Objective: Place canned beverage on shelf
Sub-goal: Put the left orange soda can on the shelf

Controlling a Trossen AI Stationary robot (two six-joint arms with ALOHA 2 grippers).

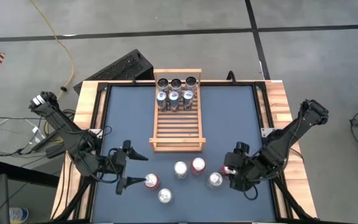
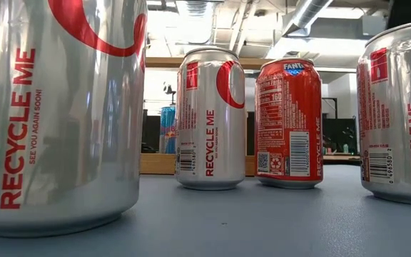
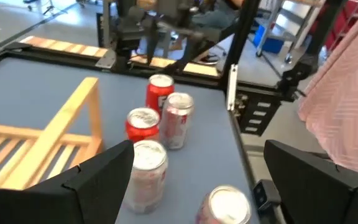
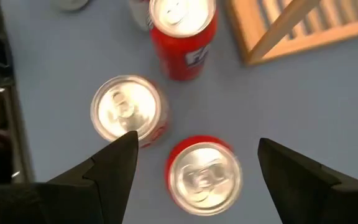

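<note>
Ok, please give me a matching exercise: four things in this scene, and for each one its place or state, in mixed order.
Things:
1. six cans
2. Fanta can
3. left gripper
4. right gripper

Places or states:
a. open, over a red-sided can
b. at the far end of the shelf
c. open, left of the loose cans
d. on the table, by the shelf's corner

Pairs: 1-b; 2-d; 3-c; 4-a

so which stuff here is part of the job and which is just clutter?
Job: shelf; six cans on shelf; loose cans on table; left end effector and right end effector, both open.
Clutter: black speckled box; yellow cable.
</note>
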